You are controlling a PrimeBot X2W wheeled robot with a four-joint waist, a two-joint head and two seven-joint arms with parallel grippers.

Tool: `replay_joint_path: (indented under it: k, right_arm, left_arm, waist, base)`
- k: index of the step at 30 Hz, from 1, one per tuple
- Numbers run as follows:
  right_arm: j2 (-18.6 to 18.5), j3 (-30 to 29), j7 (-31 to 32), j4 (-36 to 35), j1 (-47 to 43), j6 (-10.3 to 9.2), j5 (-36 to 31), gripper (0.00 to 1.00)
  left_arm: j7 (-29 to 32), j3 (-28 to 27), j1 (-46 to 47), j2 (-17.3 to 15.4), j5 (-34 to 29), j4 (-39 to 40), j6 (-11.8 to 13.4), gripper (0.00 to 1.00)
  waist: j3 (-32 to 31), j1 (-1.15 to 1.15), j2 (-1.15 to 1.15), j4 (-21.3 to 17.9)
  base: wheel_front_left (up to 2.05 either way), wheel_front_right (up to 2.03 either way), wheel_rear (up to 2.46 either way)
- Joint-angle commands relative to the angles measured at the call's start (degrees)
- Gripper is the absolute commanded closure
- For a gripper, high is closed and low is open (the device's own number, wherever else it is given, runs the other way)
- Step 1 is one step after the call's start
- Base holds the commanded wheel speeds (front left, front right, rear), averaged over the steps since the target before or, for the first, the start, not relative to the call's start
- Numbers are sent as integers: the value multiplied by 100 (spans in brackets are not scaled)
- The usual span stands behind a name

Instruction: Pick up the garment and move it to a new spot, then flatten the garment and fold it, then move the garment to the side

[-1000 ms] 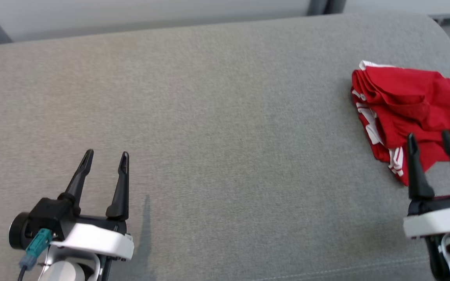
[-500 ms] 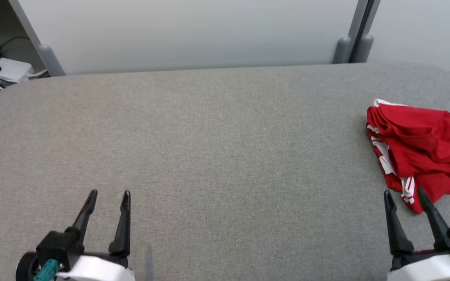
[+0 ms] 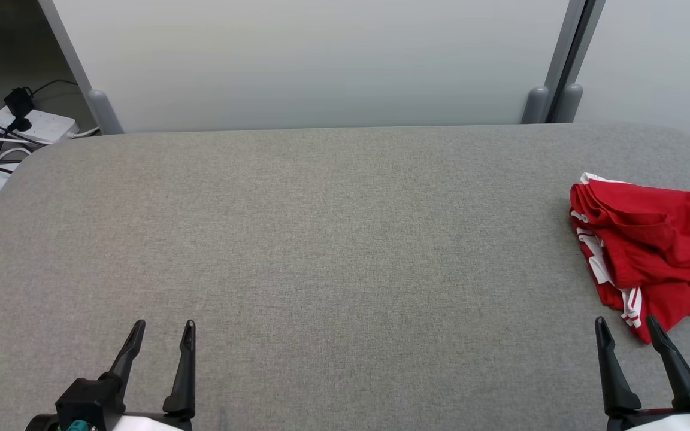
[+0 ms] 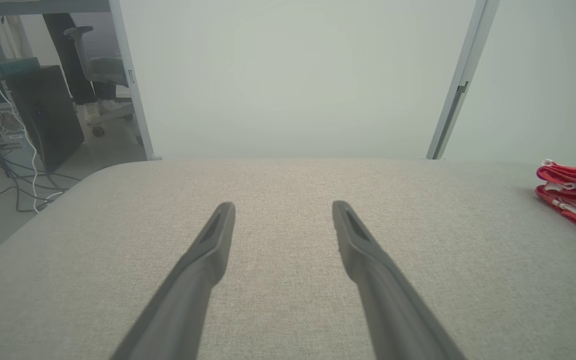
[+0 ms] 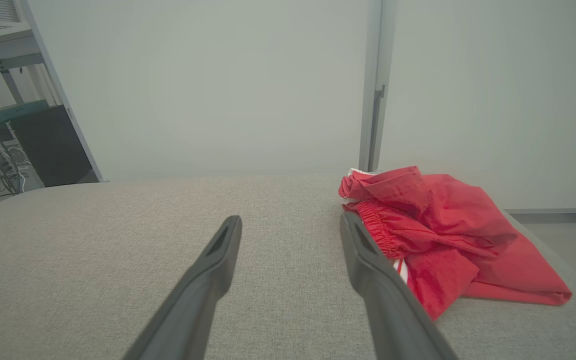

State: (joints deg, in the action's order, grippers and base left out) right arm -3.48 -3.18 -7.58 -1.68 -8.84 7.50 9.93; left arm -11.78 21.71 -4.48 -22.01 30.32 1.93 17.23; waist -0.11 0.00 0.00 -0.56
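Red garment (image 3: 650,251) bunched by the table's (image 3: 321,239) right edge
Bare grey stretch to its left; left gripper (image 3: 164,324) and right gripper (image 3: 625,320) both spread (empty).

The head view looks forward and down from high over the whole grey desk (image 3: 345,239) to the white partition (image 3: 321,60) behind, while both wrist views skim low across the desk toward that partition, all three sharing the red garment (image 3: 650,245) at the right.
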Motion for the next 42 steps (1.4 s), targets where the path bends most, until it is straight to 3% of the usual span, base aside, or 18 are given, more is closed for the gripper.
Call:
replay_joint_path:
  k: [1,18,19,21,29,33,42]
  right_arm:
    - [-64,116,21,-228,89,-1,-48,0]
    - [-59,145,49,-279,102,-1,-3,0]
    - [-63,145,51,-282,104,-1,-1,100]
    - [21,16,51,-18,-6,0,4,100]
    - [18,40,93,135,46,0,491,100]
    - [2,48,123,194,101,0,774,100]
    - [-25,60,190,309,220,0,1396,100]
  left_arm:
    - [-10,-232,187,-123,11,170,33,0]
    - [-15,-180,239,-103,46,106,43,0]
    - [13,-178,239,-106,48,84,59,100]
    - [24,67,-13,36,47,-138,0,100]
    - [108,-45,0,193,404,-257,-125,100]
    - [159,-128,40,243,610,-311,-204,100]
    - [273,-318,133,358,1067,-438,-389,100]
  waist:
    - [9,0,0,-8]
    - [28,0,0,-20]
    - [29,0,0,-16]
    - [29,0,0,-20]
    - [17,13,0,-16]
    - [26,1,0,-14]
    - [29,0,0,-8]
  base:
    - [0,0,0]
    - [0,0,0]
    - [0,0,0]
    - [0,0,0]
    - [0,0,0]
    - [0,0,0]
    - [0,0,0]
